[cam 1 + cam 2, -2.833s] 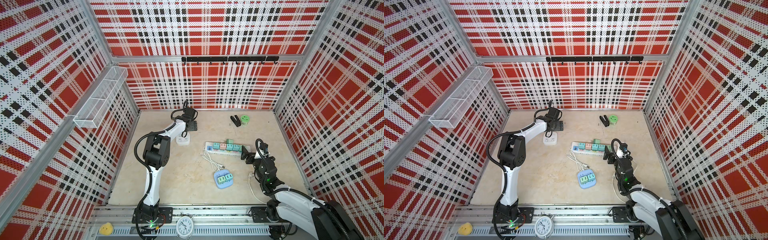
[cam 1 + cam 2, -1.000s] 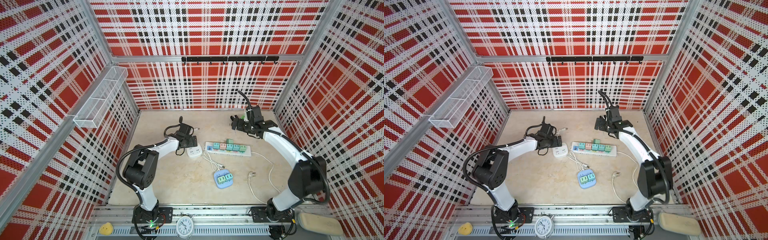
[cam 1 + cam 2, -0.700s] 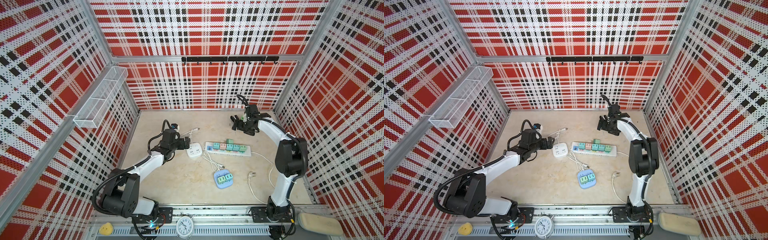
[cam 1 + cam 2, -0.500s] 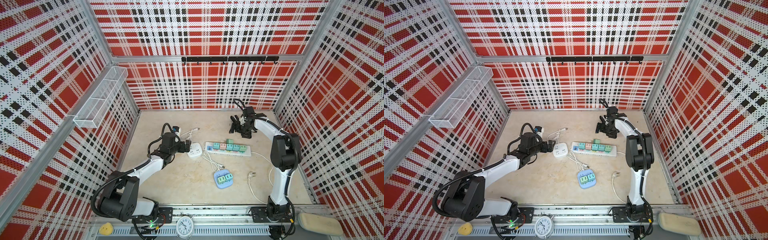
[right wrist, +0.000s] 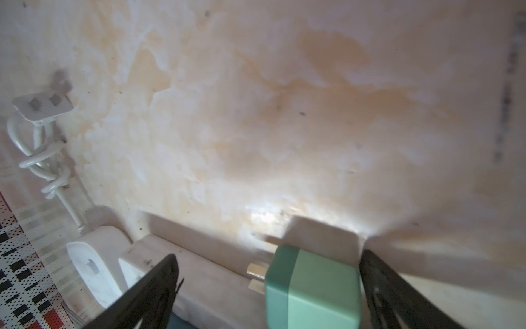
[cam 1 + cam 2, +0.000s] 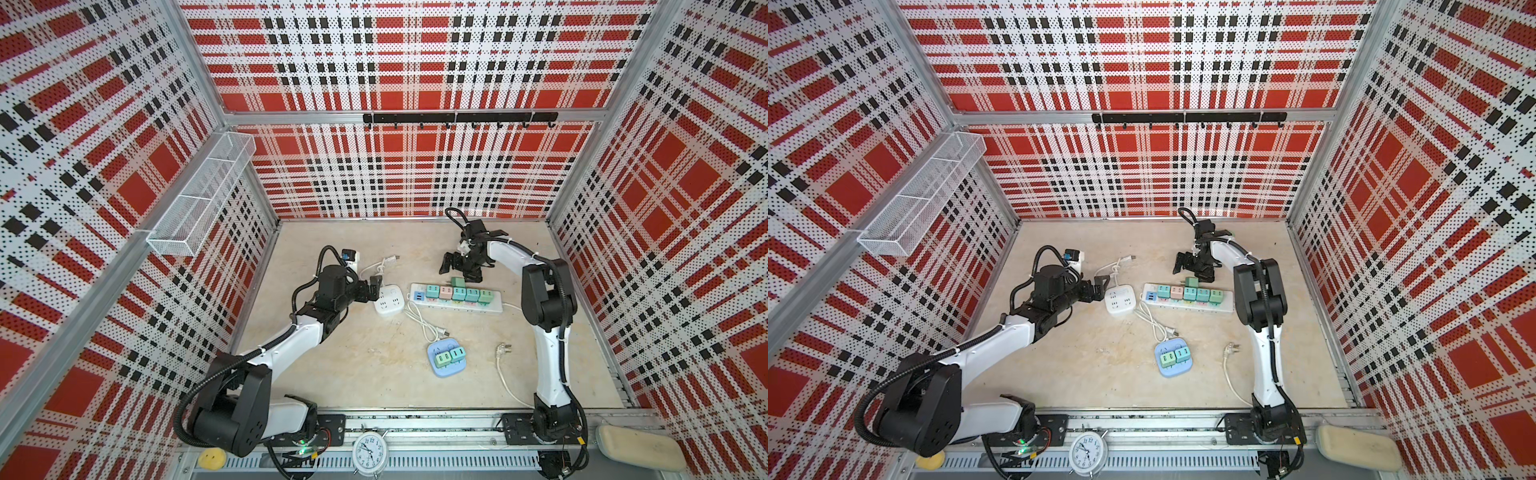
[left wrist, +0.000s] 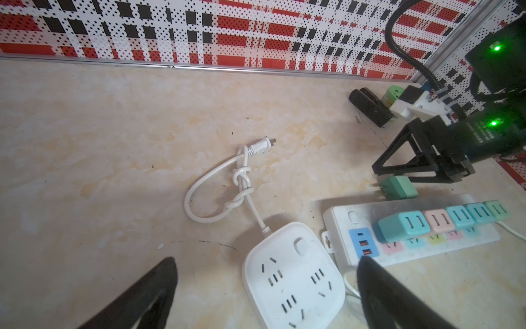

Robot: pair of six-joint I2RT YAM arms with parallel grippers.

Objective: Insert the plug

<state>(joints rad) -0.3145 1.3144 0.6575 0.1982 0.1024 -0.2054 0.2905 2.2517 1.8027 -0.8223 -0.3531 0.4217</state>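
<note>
Since half a second ago my right gripper (image 5: 267,257) has come down and leftward from the upper right of the floor onto the green plug (image 6: 458,281). My left gripper (image 7: 266,260) has barely shifted.

Right gripper: jaws spread fully, nothing held. The green plug sits between the fingers (image 5: 384,290), close against one of them; I cannot tell whether that finger touches it. The plug lies on its side on the table (image 6: 365,374), prongs level. In both top views it is right of centre, just above the long edge of the power strip (image 6: 494,306). The strip carries a row of five coloured adapters (image 6: 459,294).

Left gripper: jaws likewise fully apart, holding nothing. It is poised just left of the white socket block (image 6: 389,300), which shows between its fingers in the left wrist view. The block lies left of the strip, its knotted cord (image 7: 242,182) trailing toward the upper frame.
</note>
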